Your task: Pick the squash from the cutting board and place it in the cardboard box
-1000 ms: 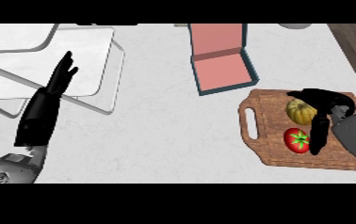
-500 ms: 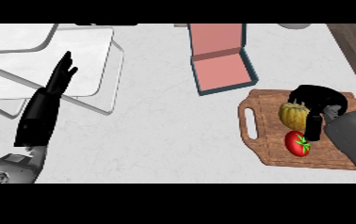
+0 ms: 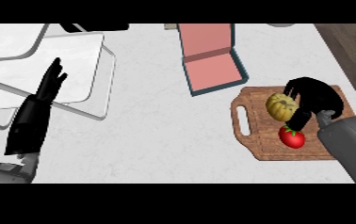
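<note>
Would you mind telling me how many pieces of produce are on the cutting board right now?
2. The squash sits near the middle of the cutting board, against the right hand. The tomato lies just below it, nearer the robot. The hand may hide something behind it.

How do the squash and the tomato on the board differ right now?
The squash is yellow and ribbed; the tomato is red and smooth with a green stem top. The squash is larger. The right hand curls round the squash, while the tomato lies apart from it, nearer the robot. Both sit on the wooden cutting board.
</note>
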Available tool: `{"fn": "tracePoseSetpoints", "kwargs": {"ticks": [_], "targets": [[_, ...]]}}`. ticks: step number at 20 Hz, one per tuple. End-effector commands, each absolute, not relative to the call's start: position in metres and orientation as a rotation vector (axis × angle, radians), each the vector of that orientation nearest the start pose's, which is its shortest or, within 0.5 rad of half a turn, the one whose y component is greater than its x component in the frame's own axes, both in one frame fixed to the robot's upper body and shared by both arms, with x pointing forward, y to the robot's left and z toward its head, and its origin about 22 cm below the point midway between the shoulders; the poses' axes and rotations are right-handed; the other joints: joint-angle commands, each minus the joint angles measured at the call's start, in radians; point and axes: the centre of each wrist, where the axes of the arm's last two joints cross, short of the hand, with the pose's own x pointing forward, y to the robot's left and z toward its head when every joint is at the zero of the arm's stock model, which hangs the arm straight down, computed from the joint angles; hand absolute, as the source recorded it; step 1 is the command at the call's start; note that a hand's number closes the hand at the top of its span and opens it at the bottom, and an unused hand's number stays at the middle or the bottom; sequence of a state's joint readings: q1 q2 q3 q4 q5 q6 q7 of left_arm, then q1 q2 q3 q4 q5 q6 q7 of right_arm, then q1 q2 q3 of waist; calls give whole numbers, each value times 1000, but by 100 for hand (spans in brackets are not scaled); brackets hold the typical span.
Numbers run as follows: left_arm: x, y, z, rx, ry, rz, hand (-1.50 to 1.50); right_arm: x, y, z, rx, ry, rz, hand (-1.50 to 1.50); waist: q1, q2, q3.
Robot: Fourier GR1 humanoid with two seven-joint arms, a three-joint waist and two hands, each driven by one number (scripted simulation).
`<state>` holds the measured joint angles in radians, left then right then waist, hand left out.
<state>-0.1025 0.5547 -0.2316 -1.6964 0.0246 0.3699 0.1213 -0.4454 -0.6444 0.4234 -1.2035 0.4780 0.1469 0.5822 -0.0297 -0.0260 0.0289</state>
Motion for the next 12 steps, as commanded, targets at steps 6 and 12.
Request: {"fn": "tracePoseSetpoints", "kwargs": {"ticks": [6, 12], "targets": [[225, 335, 27, 662, -1359, -215, 0, 307, -289, 72, -1228, -965, 793, 150, -14, 11, -33], [235, 344, 40, 678, -1371, -205, 0, 305, -265, 124, -1405, -1256, 739, 150, -1, 17, -34]]}}
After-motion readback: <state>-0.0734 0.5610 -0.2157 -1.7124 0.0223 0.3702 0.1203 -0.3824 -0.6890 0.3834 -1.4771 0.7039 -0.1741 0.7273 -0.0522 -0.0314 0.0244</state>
